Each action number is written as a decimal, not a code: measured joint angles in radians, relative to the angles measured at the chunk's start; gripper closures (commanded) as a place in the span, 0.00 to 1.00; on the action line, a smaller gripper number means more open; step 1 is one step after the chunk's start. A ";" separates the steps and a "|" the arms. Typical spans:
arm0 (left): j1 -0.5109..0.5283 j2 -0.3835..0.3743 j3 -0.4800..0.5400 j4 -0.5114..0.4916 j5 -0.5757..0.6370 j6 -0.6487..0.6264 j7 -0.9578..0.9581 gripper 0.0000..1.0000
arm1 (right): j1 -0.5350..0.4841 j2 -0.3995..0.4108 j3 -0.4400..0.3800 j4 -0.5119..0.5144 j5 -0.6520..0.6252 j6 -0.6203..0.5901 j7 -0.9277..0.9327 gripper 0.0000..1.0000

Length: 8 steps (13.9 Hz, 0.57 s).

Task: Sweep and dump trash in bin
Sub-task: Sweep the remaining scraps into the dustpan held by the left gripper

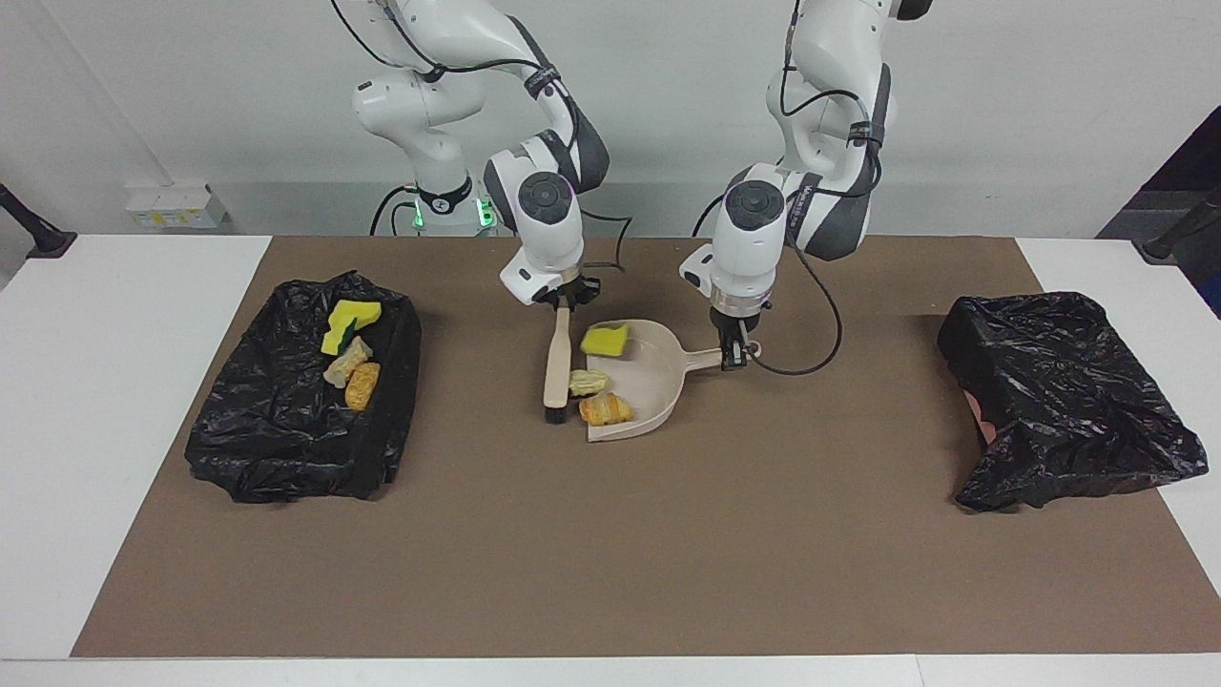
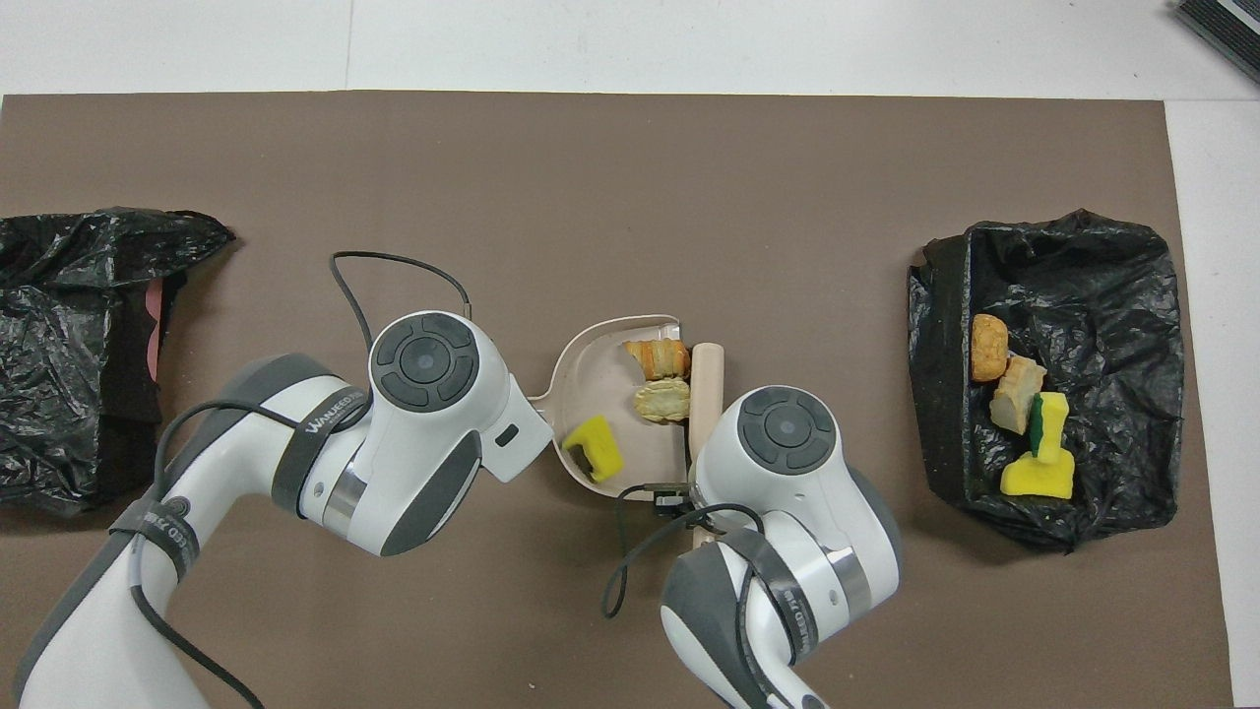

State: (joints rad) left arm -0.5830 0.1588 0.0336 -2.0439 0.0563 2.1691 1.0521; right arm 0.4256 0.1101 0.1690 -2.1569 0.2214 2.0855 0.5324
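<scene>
Two glossy white arms (image 1: 839, 57) with dark grey joint bands; round grey caps (image 2: 423, 359) on the wrists; thin black cables (image 1: 811, 324) looping alongside; green lights (image 1: 417, 218) at upper centre.

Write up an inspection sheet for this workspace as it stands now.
Surface: white table under a brown mat.
Job's things: three scraps lie in the dustpan; the brush stands at its mouth. Four more scraps lie on the bin at the right arm's end.
Clutter: second black bag at the left arm's end.
Grippers: left gripper shut on the dustpan's handle; right gripper shut on the brush.
Cables: one black cable loops off each wrist.
Surroundings: white wall, white box by it.
</scene>
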 measured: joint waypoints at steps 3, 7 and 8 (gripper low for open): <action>-0.003 -0.002 -0.001 -0.005 0.000 0.013 -0.027 1.00 | 0.005 0.004 -0.003 0.100 0.014 -0.078 0.001 1.00; 0.018 -0.001 0.007 -0.004 0.000 0.033 -0.026 1.00 | -0.080 -0.091 -0.016 0.233 -0.001 -0.384 -0.011 1.00; 0.034 0.000 0.009 0.001 0.000 0.036 -0.017 1.00 | -0.096 -0.124 -0.019 0.245 -0.019 -0.445 -0.027 1.00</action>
State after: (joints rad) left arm -0.5486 0.1590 0.0429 -2.0432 0.0563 2.2056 1.0349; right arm 0.3299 -0.0140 0.1502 -1.9116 0.2023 1.6405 0.5050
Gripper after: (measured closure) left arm 0.687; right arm 0.740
